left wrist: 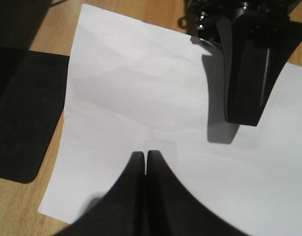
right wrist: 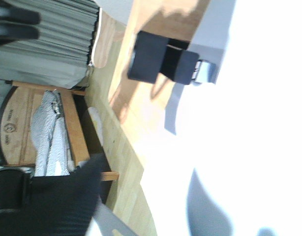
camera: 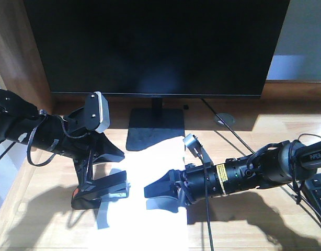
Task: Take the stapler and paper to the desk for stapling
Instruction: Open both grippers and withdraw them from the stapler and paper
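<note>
The white paper (camera: 150, 219) lies flat on the light wooden desk (camera: 249, 133), in front of the monitor stand. The black stapler (camera: 100, 189), orange at its rear and metal at its front, rests at the paper's left edge; the right wrist view shows the stapler (right wrist: 161, 61) there too. My left gripper (camera: 122, 153) hangs shut above the stapler and, in its own view, the left gripper (left wrist: 145, 155) is over the paper (left wrist: 141, 93) with nothing in it. My right gripper (camera: 148, 191) hovers shut just above the sheet and casts a shadow on it, as seen from the left wrist, where the right gripper (left wrist: 242, 118) points down.
A black monitor (camera: 155, 42) on a dark square base (camera: 155, 132) stands behind the paper. A keyboard (camera: 320, 193) sits at the right edge and a cable (camera: 226, 133) runs across the desk. A dark wooden panel (camera: 16, 47) bounds the left side.
</note>
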{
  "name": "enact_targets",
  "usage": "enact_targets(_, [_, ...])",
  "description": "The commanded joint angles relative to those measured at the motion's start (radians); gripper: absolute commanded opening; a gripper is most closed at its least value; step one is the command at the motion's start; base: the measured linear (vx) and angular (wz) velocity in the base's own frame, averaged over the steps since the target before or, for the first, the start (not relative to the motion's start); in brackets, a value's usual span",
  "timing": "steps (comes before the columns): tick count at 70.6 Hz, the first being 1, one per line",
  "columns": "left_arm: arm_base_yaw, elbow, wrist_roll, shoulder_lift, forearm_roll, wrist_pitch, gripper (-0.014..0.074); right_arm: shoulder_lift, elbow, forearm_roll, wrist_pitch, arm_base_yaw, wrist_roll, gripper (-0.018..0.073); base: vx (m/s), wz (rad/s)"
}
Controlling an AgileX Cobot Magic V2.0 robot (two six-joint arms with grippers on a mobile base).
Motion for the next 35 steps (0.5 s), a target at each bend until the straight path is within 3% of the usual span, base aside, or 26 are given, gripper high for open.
enact_targets(1, [-0.003,-0.017,-0.011,-0.048,-0.046,0.018,-0.0006,-0.063,-0.020,0.033,-0.004,-0.004,-0.004,0.0623,0.00,0.00])
enact_targets(7, [-0.003,-0.017,-0.011,-0.048,-0.046,0.018,-0.0006,-0.090,-0.020,0.031,0.051,-0.004,-0.002,0.0665,0.00,0.00])
enact_targets(18, [-0.003,-0.017,-0.011,-0.048,-0.046,0.018,-0.0006,-0.167,-0.020,-0.021,0.208,-0.004,0.018,0.0645,0.00,0.00])
enact_targets(35, [-0.003,-0.017,-0.011,-0.048,-0.046,0.018,-0.0006,-0.257,-0.020,-0.263,0.461,-0.004,0.164,0.0613,0.00,0.00])
